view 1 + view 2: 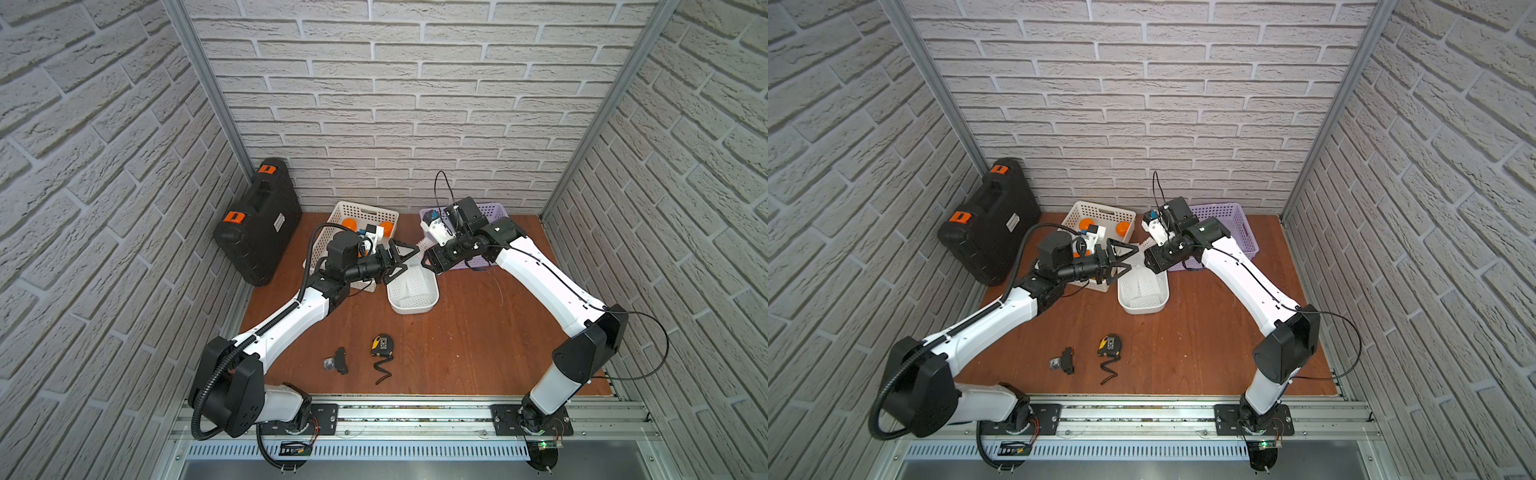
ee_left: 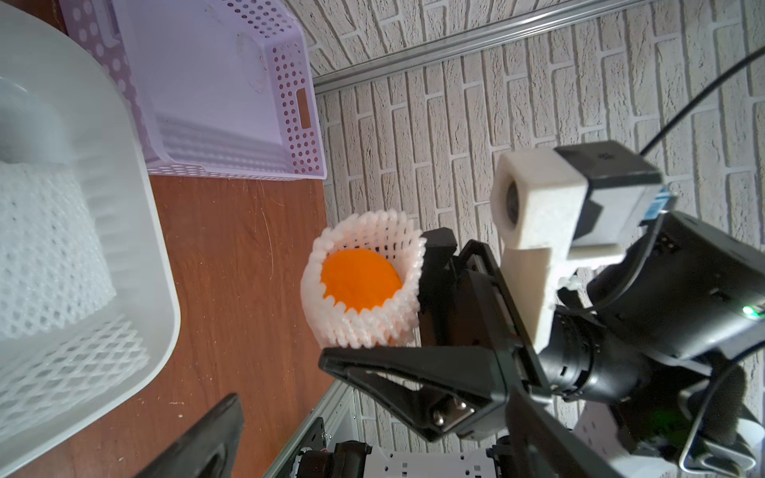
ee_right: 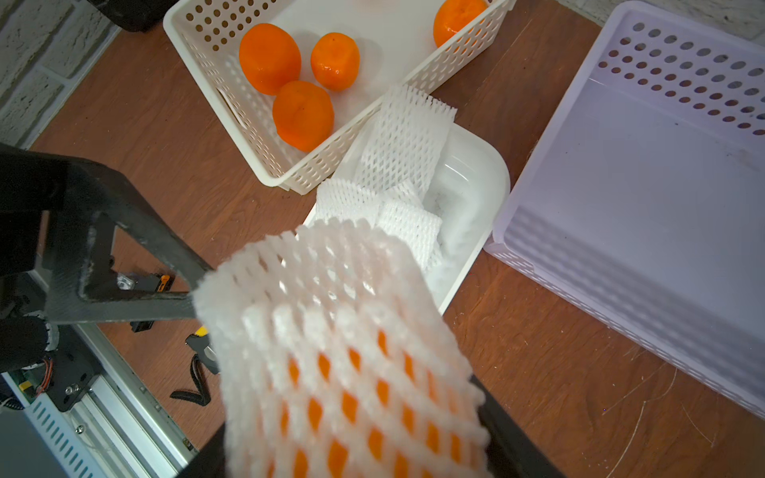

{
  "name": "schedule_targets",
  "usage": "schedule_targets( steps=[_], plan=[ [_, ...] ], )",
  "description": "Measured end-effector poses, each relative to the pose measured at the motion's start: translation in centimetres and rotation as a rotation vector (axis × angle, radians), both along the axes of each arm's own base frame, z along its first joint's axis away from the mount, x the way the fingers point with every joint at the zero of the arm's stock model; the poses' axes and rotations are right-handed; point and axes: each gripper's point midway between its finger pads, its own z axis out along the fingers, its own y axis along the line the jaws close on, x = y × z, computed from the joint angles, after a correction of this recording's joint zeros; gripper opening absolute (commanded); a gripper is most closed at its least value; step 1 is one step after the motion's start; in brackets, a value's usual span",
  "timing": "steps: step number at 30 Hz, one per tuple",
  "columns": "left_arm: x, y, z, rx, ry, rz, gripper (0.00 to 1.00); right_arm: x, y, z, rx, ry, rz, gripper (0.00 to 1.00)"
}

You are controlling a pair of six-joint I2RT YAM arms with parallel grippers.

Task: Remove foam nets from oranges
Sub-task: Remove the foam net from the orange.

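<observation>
A: Top views, quick.
B: In both top views: left end effector (image 1: 413, 257) released, jaws spread wide. The right end effector (image 1: 426, 258) faces it, near the far end of one white tub (image 1: 415, 308). What sits between them is mostly hidden. One white basket (image 1: 361, 210), one purple basket (image 1: 494, 208), one black case (image 1: 257, 224), one tape measure (image 1: 382, 345) and one small black part (image 1: 340, 360) beside it, all on the tabletop (image 1: 478, 345). Two bare oranges (image 1: 350, 224) show clearly there; the arm covers part of the basket.
A: Left wrist?
B: Right end effector clenched on one netted orange (image 2: 359, 285), held above the tabletop beside the tub. Its foam net (image 2: 364, 331) is open at the end, fruit showing. Two left fingers (image 2: 198, 438) in shot, apart from it.
A: Right wrist?
B: Four bare oranges (image 3: 269, 58) in the white basket. In the tub, loose nets (image 3: 403, 136): three countable. The netted orange fills the foreground; one left finger just beside the net's open rim, contact can't tell.
</observation>
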Motion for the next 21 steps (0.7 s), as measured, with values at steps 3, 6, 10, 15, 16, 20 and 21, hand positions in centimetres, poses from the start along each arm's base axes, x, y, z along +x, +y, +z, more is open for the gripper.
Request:
schedule_targets(
  steps=[3, 6, 10, 15, 16, 20, 21],
  plan=[
    [-0.1, -0.1, -0.2, 0.0, 0.009, -0.008, 0.98, -0.6, 0.4, 0.0, 0.006, 0.013, 0.024, 0.61],
    [-0.2, -0.5, -0.9, 0.006, 0.027, -0.025, 0.98, -1.3, 0.8, 0.0, 0.01, 0.025, 0.049, 0.62],
    [-0.4, -1.1, -2.3, 0.03, 0.066, -0.052, 0.98, -2.0, 1.1, 0.3, 0.015, 0.029, 0.079, 0.62],
    [-1.2, -1.8, -3.1, 0.042, 0.092, -0.096, 0.98, -2.7, 1.3, 0.6, 0.006, 0.035, 0.109, 0.61],
    [-1.2, -1.9, -3.0, 0.04, 0.091, -0.1, 0.98, -2.8, 1.3, 0.6, 0.004, 0.035, 0.112, 0.61],
    [-1.6, -2.2, -2.7, 0.026, 0.091, -0.125, 0.98, -3.3, 1.5, 0.8, -0.003, 0.037, 0.13, 0.61],
    [-1.7, -2.3, -2.6, 0.022, 0.092, -0.131, 0.98, -3.4, 1.6, 0.9, -0.004, 0.038, 0.133, 0.61]
  ],
)
